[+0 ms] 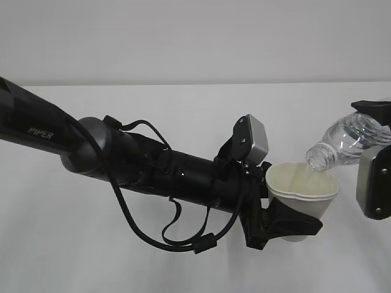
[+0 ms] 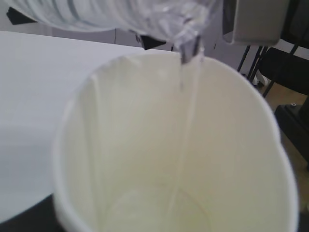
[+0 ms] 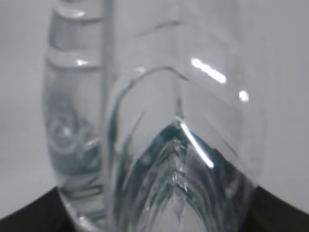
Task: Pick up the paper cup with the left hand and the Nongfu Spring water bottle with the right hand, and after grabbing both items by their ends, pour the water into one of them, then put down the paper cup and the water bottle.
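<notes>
The left gripper [image 1: 287, 224] is clamped round the lower part of the paper cup [image 1: 303, 190], holding it up above the white surface [image 1: 183, 122]. From the right, the right gripper [image 1: 374, 146] grips the Nongfu Spring water bottle [image 1: 348, 141] round its body, tipped neck-down over the cup's rim, a thin stream of water [image 2: 186, 125] running inside.

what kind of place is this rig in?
Probably a lab or office test bench: bare white table, plain white wall, and black chair or stand legs on a brown floor past the cup in the left wrist view.
</notes>
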You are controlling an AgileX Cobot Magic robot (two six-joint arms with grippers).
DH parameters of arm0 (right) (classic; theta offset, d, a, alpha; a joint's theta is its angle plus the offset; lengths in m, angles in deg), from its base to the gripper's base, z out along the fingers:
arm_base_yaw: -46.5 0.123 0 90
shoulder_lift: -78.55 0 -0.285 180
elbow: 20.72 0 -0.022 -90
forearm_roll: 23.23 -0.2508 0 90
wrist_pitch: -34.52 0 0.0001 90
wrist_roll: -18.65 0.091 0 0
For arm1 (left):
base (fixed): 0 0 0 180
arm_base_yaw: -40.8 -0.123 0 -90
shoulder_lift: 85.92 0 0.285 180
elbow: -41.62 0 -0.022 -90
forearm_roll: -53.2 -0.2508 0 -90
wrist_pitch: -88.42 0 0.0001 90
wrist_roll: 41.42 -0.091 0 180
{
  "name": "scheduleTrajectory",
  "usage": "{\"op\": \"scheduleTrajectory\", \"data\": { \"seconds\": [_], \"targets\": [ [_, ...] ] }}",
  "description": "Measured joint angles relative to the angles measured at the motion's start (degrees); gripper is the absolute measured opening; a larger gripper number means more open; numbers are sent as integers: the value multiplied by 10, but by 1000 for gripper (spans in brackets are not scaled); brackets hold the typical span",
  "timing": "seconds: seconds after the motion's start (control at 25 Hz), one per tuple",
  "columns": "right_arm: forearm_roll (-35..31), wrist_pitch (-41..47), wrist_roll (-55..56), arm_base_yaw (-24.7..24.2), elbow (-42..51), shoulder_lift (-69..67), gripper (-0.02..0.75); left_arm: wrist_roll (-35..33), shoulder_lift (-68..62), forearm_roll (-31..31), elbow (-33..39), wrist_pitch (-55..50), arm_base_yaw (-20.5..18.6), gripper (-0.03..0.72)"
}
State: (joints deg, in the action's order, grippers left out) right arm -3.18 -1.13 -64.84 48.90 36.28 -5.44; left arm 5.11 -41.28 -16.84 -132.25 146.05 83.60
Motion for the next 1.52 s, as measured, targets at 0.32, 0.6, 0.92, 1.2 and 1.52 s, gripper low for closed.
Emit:
{"op": "scheduleTrajectory", "data": {
  "seconds": [0.32,0.6,0.92,1.2,1.52],
  "targets": [
    [0,0,0,0,0,0,447,0,0,0,0,-1,0,435],
    [1,-1,-1,0,0,0,447,0,0,0,0,-1,0,435],
    [1,-1,-5,0,0,0,447,3,0,0,0,-1,0,435],
    [1,-1,-13,0,-1,0,447,5,0,-1,0,-1,0,435],
    [1,-1,-15,0,-1,0,447,5,0,-1,0,-1,0,435]
  ]
}}
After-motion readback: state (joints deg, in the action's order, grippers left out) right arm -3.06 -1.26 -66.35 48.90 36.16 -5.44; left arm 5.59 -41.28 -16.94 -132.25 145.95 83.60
